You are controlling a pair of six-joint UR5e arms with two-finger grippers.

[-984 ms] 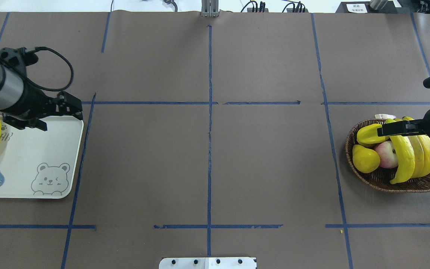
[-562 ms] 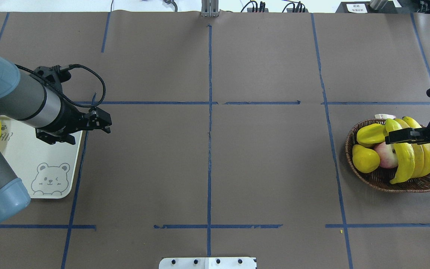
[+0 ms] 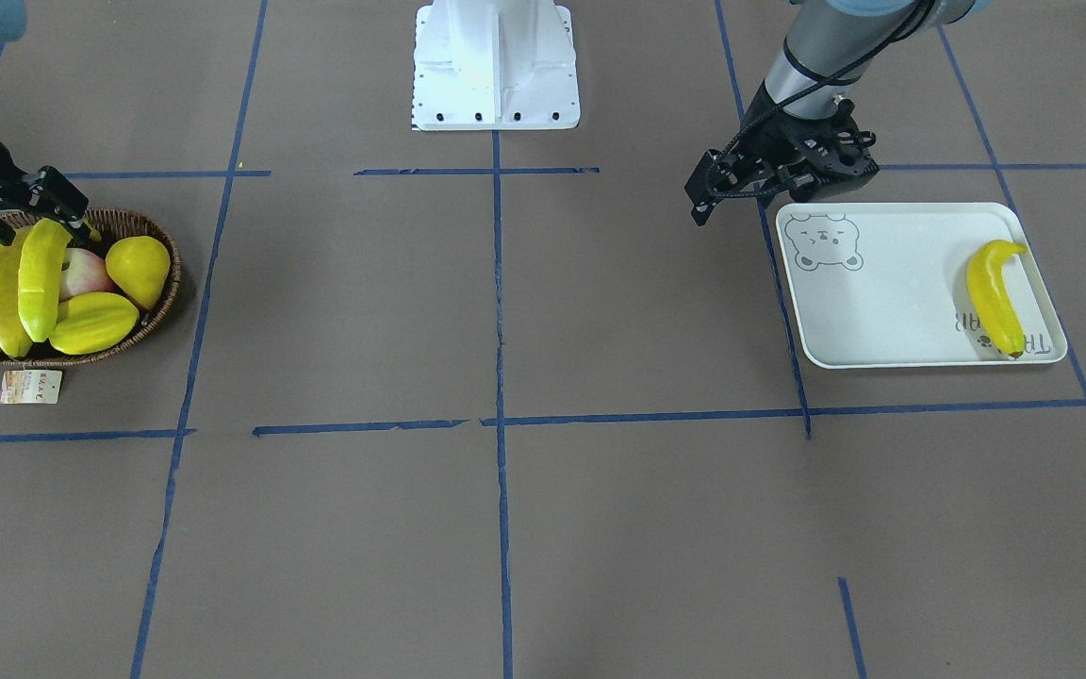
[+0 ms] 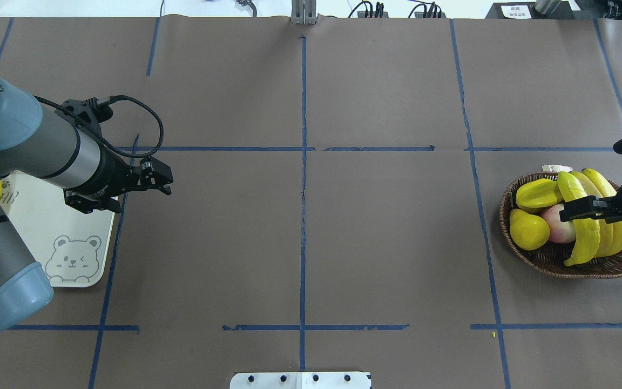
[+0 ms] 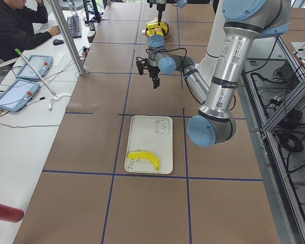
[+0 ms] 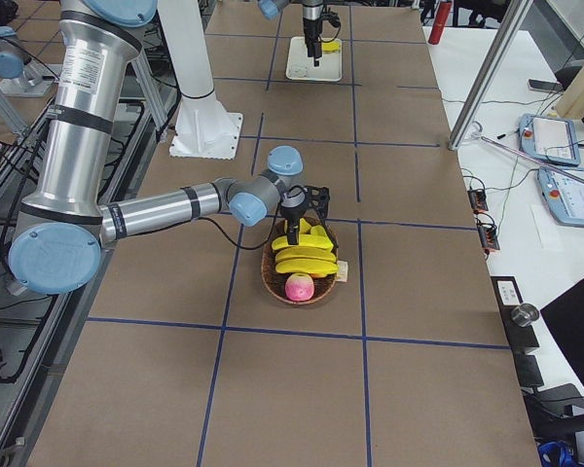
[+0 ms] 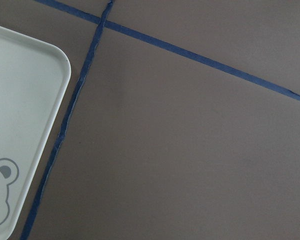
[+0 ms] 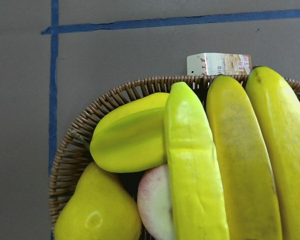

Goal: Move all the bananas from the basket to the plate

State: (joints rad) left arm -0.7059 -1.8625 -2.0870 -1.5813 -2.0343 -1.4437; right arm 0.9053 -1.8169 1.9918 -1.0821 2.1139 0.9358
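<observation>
Three yellow bananas (image 4: 586, 237) lie side by side in the brown wicker basket (image 4: 559, 267) at the right. My right gripper (image 4: 570, 212) hangs over their middle, open, one finger at the outer banana's (image 3: 39, 273) left side; I cannot tell whether it touches. The right wrist view shows the bananas (image 8: 195, 175) close below. Another banana (image 3: 994, 294) lies on the white bear plate (image 3: 892, 292). My left gripper (image 4: 168, 182) is open and holds nothing, over bare table just past the plate's (image 4: 46, 232) right edge.
The basket (image 3: 142, 325) also holds a yellow starfruit (image 4: 538, 193), a yellow pear (image 4: 528, 229) and pink apples (image 4: 559, 227). Its paper tag (image 3: 30, 386) lies beside it. The robot's white base (image 3: 496, 66) stands at the table's edge. A person (image 5: 15, 25) sits at a side desk.
My left arm has swung right, off the plate and out over the table. My right gripper has shifted along the bananas toward the robot's side of the basket.
</observation>
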